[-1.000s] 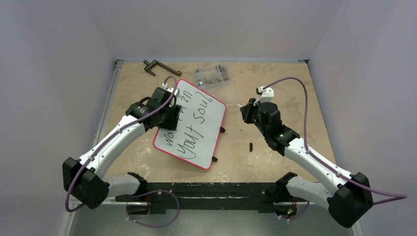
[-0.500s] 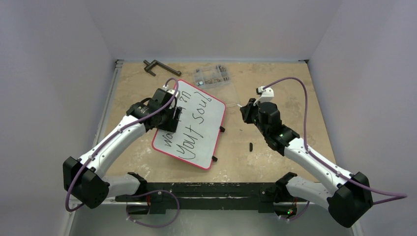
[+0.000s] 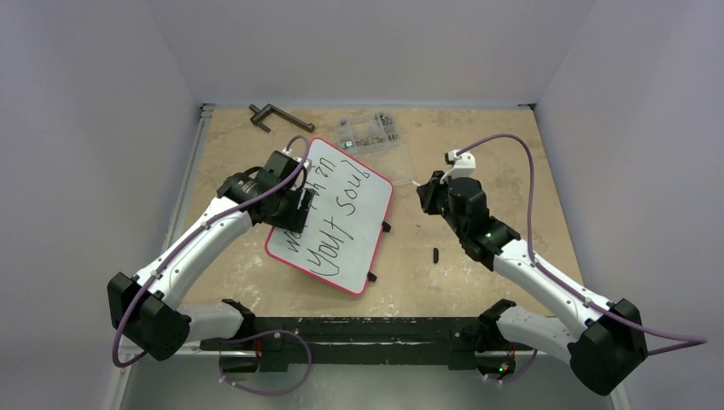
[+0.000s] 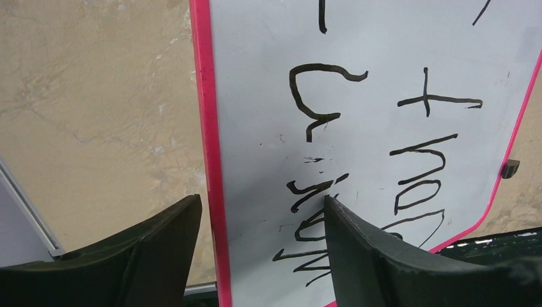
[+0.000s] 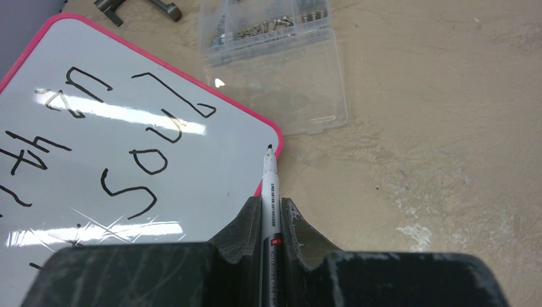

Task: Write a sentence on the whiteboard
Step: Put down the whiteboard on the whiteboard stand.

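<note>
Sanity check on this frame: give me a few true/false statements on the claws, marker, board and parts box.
1. The right claw is shut on a marker. True.
2. The left claw is clamped shut on the whiteboard. False: its fingers stand open, one on each side of the board's red rim.
3. The whiteboard is blank. False: the sentence is on it in black, in two lines.
4. The clear plastic box lies on the table, off the board. True.
5. The marker is capped. False: its bare black tip shows.
</note>
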